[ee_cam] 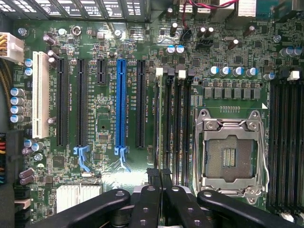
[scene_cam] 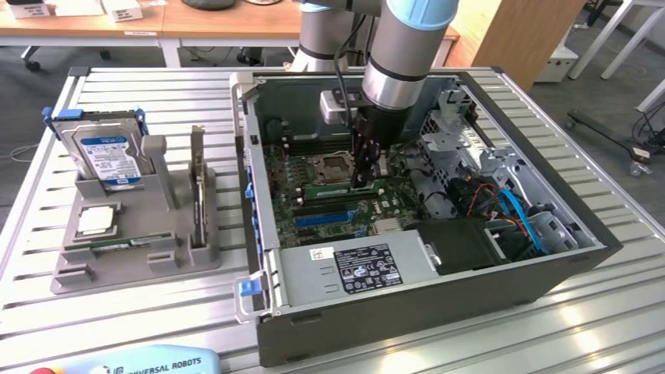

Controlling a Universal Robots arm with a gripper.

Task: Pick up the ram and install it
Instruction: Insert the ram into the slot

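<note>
1. The gripper [scene_cam: 364, 181] [ee_cam: 159, 178] hangs from the arm [scene_cam: 410, 47], a grey cylinder with a pale blue cap. It is lowered into the open case [scene_cam: 416, 312] at the centre of the exterior view.
2. Its black, jointed, angular fingers [ee_cam: 151, 199] are pressed together. Whether anything thin is pinched between the tips cannot be told.
3. The tips sit over one end of the memory slots [ee_cam: 175, 123], which are long, narrow black channels lying side by side.
4. In the exterior view the ram, a pale green strip [scene_cam: 332, 189], stands just beside the tips on that view's left. Contact cannot be told.
5. The processor socket [ee_cam: 230, 152] [scene_cam: 335, 165] is next to the slots. It is a square, shiny metal frame around a dark pin field.
6. The motherboard [ee_cam: 102, 128] is matte green and studded with small silver-capped cylinders. It carries black slots, one blue slot [ee_cam: 120, 102] and one white slot [ee_cam: 41, 95].
7. A boxy grey power supply [scene_cam: 353, 269] with a label lies inside the case's near wall.
8. Another ram [scene_cam: 109, 245], a thin green stick, lies flat in the front groove of the grey moulded holder [scene_cam: 135, 269]. This is at the lower left of the exterior view, well apart from the gripper.
9. The holder also carries an upright silver hard drive [scene_cam: 107, 160] with a blue label and a dark upright expansion card [scene_cam: 198, 183].
10. Everything rests on a ribbed metal table [scene_cam: 62, 327].
</note>
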